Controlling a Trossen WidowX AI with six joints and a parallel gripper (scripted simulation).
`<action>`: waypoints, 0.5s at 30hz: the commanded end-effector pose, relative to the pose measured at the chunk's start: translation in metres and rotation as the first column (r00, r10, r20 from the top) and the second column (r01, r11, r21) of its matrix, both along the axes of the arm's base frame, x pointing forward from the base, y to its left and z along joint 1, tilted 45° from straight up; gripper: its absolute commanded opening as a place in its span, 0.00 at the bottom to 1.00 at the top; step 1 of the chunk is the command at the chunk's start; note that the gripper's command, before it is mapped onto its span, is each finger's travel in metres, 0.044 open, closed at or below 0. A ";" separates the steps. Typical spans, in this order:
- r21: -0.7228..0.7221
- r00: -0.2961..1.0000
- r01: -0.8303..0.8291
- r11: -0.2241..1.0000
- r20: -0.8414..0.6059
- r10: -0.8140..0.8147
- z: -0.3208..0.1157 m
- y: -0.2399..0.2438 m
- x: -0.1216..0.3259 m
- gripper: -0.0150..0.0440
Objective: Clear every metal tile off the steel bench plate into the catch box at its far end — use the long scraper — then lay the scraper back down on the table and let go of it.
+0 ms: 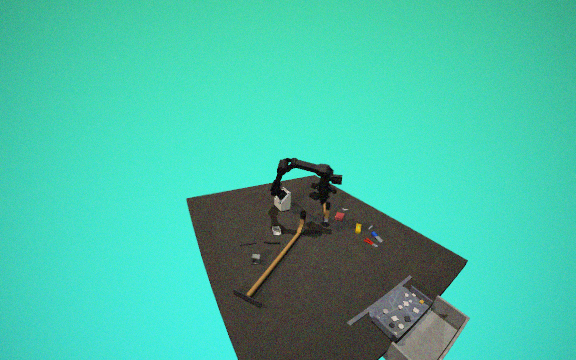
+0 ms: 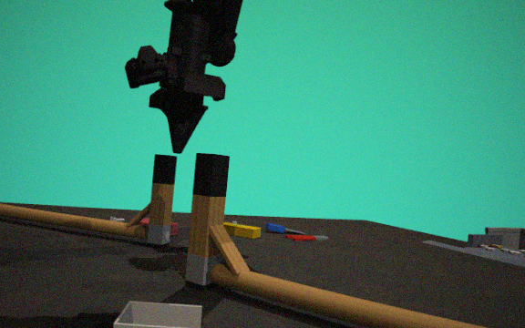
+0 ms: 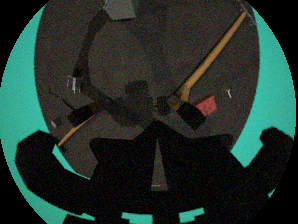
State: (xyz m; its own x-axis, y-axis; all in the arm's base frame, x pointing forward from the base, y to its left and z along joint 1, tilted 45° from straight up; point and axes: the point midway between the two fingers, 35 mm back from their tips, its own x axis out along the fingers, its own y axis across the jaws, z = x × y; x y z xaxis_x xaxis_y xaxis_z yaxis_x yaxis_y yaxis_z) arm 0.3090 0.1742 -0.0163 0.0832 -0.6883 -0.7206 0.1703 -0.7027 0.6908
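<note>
A: From the top, where do we find the long scraper (image 1: 275, 262) (image 2: 317, 298) (image 3: 75, 132)?

B: We see it lying across the worktop (image 1: 318, 280) (image 2: 85, 273) (image 3: 120, 50), its dark blade (image 1: 248, 298) near one edge and its black-topped grip (image 1: 303, 215) (image 2: 211, 175) (image 3: 80, 116) nearer the arm (image 1: 308, 166). Well apart from it, pale and dark tiles (image 1: 406, 303) (image 2: 522, 251) are scattered over the bench plate (image 1: 393, 301) (image 2: 509, 261), and the catch box (image 1: 430, 336) (image 2: 504, 234) adjoins the plate's far end.

A: And from the exterior side?

B: Here we have two upright grips. The nearer belongs to our long scraper, whose shaft runs right; the farther belongs to a second tool (image 2: 94, 225) (image 3: 215, 52), whose shaft runs left. The pincer (image 1: 323, 201) (image 2: 178, 151) (image 3: 156, 123) points down, its tips around the height of the grip tops in our view. We can't tell how close it is to either one.

A: What do we get from the wrist?

B: We look down past the pincer, its tips together and nothing pinched between them. Our scraper's grip is at left, and the second tool's black grip end (image 3: 192, 115) is at right, near a red block (image 3: 207, 105).
</note>
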 end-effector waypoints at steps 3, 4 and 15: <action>-0.007 1.000 -0.003 1.000 -0.005 0.003 -0.012 -0.012 0.001 0.25; -0.007 1.000 -0.003 1.000 -0.005 0.003 -0.013 -0.014 0.001 0.25; -0.009 1.000 -0.003 1.000 -0.004 0.003 -0.030 -0.031 0.002 0.25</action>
